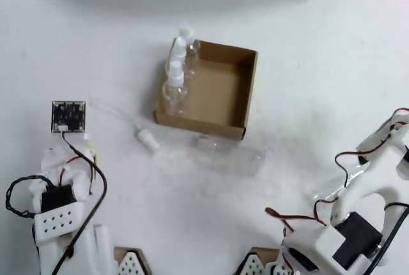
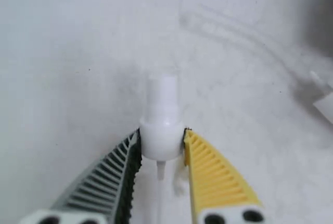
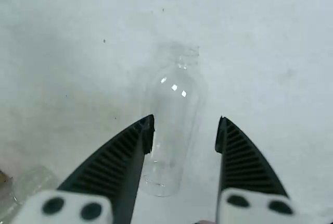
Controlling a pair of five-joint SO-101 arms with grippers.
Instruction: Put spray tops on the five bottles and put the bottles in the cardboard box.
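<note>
The clear bottle (image 3: 174, 104) lies on its side on the tabletop (image 1: 319, 64), just beside the cardboard box (image 1: 198, 125). Its neck points away from the right gripper (image 3: 184, 125), which is wide apart and lined up with another clear bottle. The left gripper (image 2: 161, 140) squeezes a spray top (image 2: 162, 114).

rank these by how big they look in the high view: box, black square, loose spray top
1. box
2. black square
3. loose spray top
The square seems mounted on an arm, nearer the camera, so its lead over the spray top may be partly apparent.
</note>
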